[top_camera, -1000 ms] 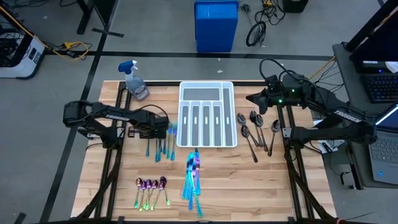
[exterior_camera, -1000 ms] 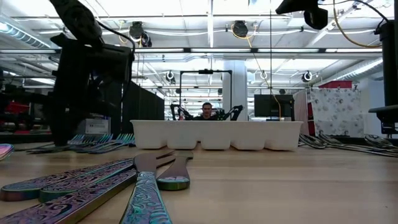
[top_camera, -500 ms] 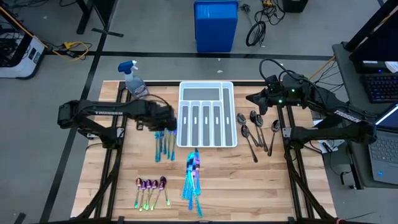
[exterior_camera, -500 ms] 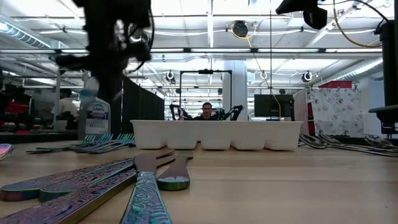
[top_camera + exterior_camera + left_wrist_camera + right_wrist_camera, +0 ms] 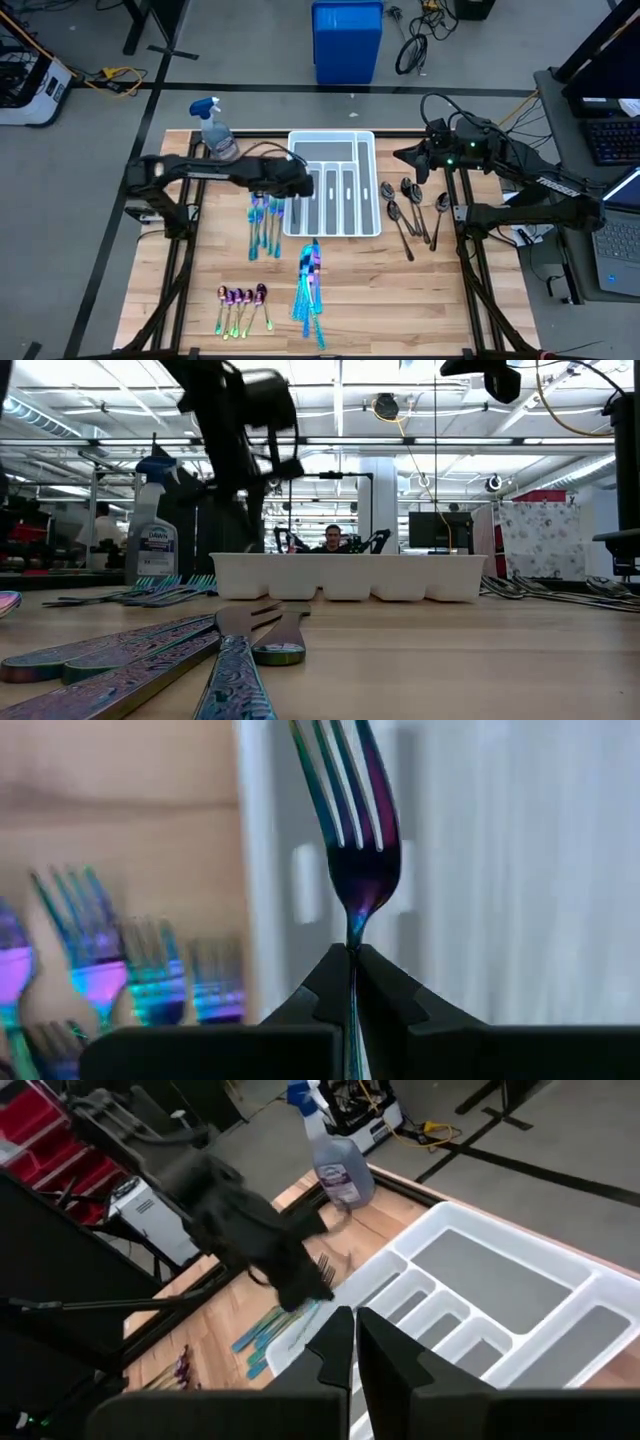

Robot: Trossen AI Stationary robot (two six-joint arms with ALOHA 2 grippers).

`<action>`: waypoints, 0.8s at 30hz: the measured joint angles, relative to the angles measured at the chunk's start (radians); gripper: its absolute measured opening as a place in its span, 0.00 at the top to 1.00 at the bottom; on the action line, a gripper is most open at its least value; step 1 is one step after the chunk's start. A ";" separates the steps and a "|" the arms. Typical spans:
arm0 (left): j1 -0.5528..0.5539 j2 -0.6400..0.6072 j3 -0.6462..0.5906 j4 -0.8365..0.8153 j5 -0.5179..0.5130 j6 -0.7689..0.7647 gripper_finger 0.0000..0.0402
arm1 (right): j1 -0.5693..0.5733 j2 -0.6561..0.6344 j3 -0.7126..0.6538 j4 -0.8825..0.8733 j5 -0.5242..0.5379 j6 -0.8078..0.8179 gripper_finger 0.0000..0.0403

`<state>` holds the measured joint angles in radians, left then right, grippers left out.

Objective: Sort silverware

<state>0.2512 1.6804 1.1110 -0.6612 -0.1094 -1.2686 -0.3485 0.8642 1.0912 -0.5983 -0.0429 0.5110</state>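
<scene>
1. Wood-topped, the tabletop (image 5: 420,300) filled the middle of the high view, with a white tray (image 5: 371,185) at upper centre and a spray bottle (image 5: 219,135) at its upper left.
2. Blue-teal forks (image 5: 264,222) lay just left of the tray, iridescent knives (image 5: 309,290) below it at lower centre, small purple spoons (image 5: 241,301) at lower left, and dark spoons (image 5: 407,212) right of the tray.
3. The left gripper (image 5: 297,183) hovered over the tray's left edge, its jaws pinching a fork (image 5: 355,830) by the handle, tines pointing away from the wrist and over the white compartments.
4. The right gripper (image 5: 354,1325) waited at the upper right of the high view, over the tabletop near its top edge, its jaws pressed together on nothing.
5. Likely step: carrying the fork into a slot.
6. Risks, as I judged them:
   - The pinch sat on a thin handle, so the fork could swivel or slip out.
   - Released across a divider, it would land straddling two slots.
   - A low approach could catch the tines on the tray's wall and shove the tray.
</scene>
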 joint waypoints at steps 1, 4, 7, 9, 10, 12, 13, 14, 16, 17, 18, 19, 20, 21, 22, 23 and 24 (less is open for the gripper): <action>0.003 0.023 0.000 0.004 0.016 0.001 1.00 | 0.000 0.000 0.000 -0.002 0.000 0.002 1.00; 0.003 0.084 0.000 0.049 0.051 0.019 1.00 | 0.000 0.000 0.000 -0.004 0.000 0.030 1.00; 0.003 0.120 0.000 0.103 0.081 0.026 1.00 | 0.001 0.000 0.000 -0.005 0.000 0.048 1.00; 0.003 0.138 0.000 0.128 0.095 0.025 0.99 | 0.001 0.000 0.000 -0.005 0.000 0.050 1.00; 0.004 0.144 0.000 0.142 0.106 0.020 0.98 | 0.001 0.000 0.000 -0.007 -0.001 0.050 1.00; 0.004 0.146 0.000 0.158 0.117 0.016 0.94 | 0.000 0.000 0.000 -0.007 0.000 0.054 1.00; 0.003 0.146 0.000 0.158 0.120 0.011 0.91 | 0.000 0.000 0.000 -0.006 -0.001 0.054 1.00; 0.003 0.143 0.000 0.152 0.124 0.007 0.88 | 0.001 0.000 0.000 -0.006 -0.001 0.054 1.00; 0.005 0.122 0.000 0.125 0.135 -0.002 0.82 | 0.001 0.000 0.000 -0.005 -0.001 0.059 1.00; 0.005 0.114 0.006 0.120 0.135 -0.001 0.79 | 0.001 0.000 0.000 -0.006 -0.001 0.065 1.00; 0.006 0.098 0.015 0.104 0.140 0.000 0.77 | 0.001 0.000 0.000 -0.005 -0.001 0.070 1.00; 0.010 0.071 0.018 0.066 0.149 0.011 0.75 | 0.001 0.000 0.000 -0.005 -0.001 0.073 1.00; 0.011 0.050 0.028 0.030 0.153 0.024 0.73 | 0.001 0.000 0.000 -0.006 -0.001 0.075 1.00; 0.011 0.036 0.047 0.030 0.156 0.036 0.71 | 0.001 0.000 0.000 -0.005 -0.001 0.075 1.00; 0.014 0.009 0.062 0.029 0.161 0.046 0.70 | 0.001 0.000 0.000 -0.004 -0.001 0.074 1.00; 0.015 -0.019 0.068 -0.018 0.161 0.055 0.69 | 0.001 0.000 0.000 -0.007 -0.001 0.074 1.00; 0.015 -0.036 0.076 -0.064 0.153 0.058 0.69 | 0.002 0.000 0.000 -0.008 -0.003 0.074 1.00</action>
<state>0.2661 1.6440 1.1867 -0.7257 0.0439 -1.2106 -0.3467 0.8645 1.0912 -0.6062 -0.0461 0.5846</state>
